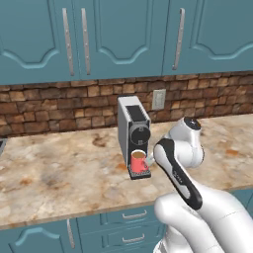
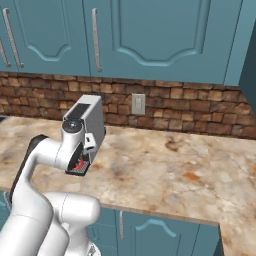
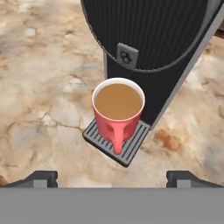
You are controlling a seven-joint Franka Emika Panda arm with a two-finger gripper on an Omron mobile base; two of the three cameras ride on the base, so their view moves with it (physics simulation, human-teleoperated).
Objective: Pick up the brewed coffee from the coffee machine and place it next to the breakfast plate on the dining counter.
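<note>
Two dark fingertips (image 3: 41,178) are seen at the lower edge of the hand view, wide apart, and nothing is held between them. The gripper (image 3: 112,180) is kept just in front of the red mug (image 3: 118,112), apart from it. The mug, filled with light brown coffee, is placed on the drip tray (image 3: 131,146) of the coffee machine (image 1: 133,133), ahead of the open jaws. Its handle is turned toward the jaws, in line with the gap. The marbled counter (image 1: 59,173) is seen beneath.

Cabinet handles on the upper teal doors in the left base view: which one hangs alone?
The right-hand long silver bar handle hangs alone; the other two silver bar handles hang as a close pair left of it.
</note>
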